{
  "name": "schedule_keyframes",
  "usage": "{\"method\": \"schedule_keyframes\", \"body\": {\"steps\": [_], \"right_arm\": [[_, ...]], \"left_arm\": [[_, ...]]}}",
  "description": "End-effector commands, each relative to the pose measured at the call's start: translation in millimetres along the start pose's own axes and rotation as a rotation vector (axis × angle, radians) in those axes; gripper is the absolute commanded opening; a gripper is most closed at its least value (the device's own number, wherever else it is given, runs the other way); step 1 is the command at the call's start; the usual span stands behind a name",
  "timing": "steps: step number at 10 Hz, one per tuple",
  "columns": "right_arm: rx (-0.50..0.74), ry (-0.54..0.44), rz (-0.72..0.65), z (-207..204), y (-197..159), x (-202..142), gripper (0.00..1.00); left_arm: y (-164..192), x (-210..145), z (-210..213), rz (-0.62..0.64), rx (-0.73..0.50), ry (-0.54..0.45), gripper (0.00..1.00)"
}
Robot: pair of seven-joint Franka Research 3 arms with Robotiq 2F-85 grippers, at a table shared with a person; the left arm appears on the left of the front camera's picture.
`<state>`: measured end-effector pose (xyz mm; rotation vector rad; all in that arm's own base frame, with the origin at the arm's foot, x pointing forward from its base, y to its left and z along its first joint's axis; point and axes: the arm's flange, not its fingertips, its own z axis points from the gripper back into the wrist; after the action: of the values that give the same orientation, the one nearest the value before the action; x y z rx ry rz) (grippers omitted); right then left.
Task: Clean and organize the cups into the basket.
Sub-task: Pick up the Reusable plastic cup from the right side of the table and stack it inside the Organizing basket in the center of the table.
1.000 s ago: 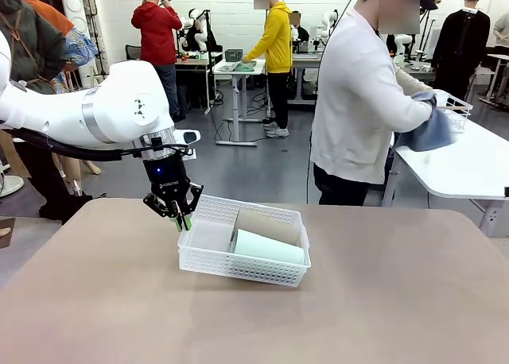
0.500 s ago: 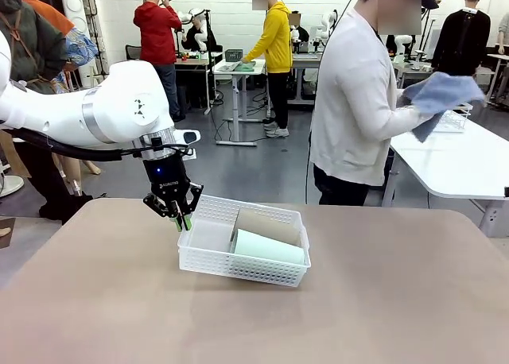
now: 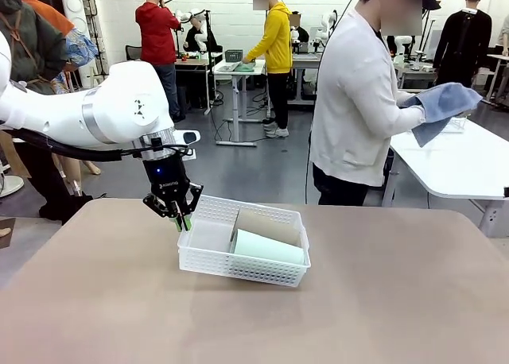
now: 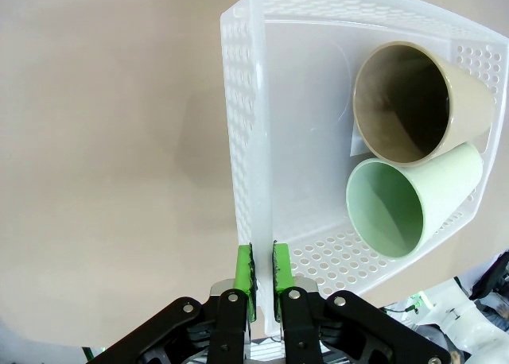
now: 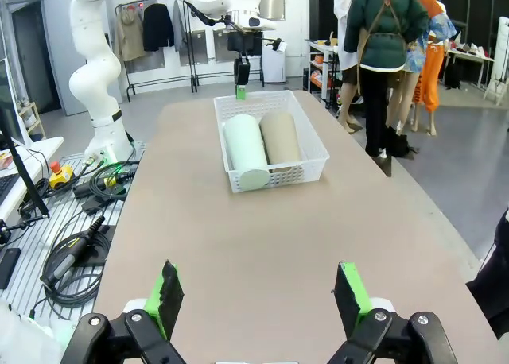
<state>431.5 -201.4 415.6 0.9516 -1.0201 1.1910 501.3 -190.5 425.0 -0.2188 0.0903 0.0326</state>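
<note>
On the tan desk (image 3: pixel 382 300), the left gripper (image 3: pixel 181 217) clamps a wall of the shallow white lattice plastic basket (image 3: pixel 238 267), which holds a pale mint green tumbler (image 3: pixel 269 247) and a matte brown tumbler (image 3: pixel 266 226) lying side by side. A hard tug could slip that thin wall free. The right gripper (image 5: pixel 262 296) stands apart.

The table (image 3: pixel 374 300) has a plain matte tan top with rounded far corners. A white lattice basket (image 3: pixel 238 267) sits on it, a little toward twelve o'clock from the middle. Its long sides run roughly nine to three, skewed slightly toward four.
</note>
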Motion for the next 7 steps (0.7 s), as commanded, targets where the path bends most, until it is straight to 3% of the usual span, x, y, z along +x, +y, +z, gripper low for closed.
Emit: {"method": "schedule_keyframes", "body": {"steps": [1, 7], "right_arm": [[-0.005, 0.000, -0.009, -2.4, 4.3, -0.1, 1.00], [-0.005, 0.000, -0.009, -2.4, 4.3, -0.1, 1.00]], "left_arm": [[-1.2, -0.6, 0.5, 0.002, -0.001, -0.010, 0.00], [-1.2, -0.6, 0.5, 0.002, -0.001, -0.010, 0.00]]}}
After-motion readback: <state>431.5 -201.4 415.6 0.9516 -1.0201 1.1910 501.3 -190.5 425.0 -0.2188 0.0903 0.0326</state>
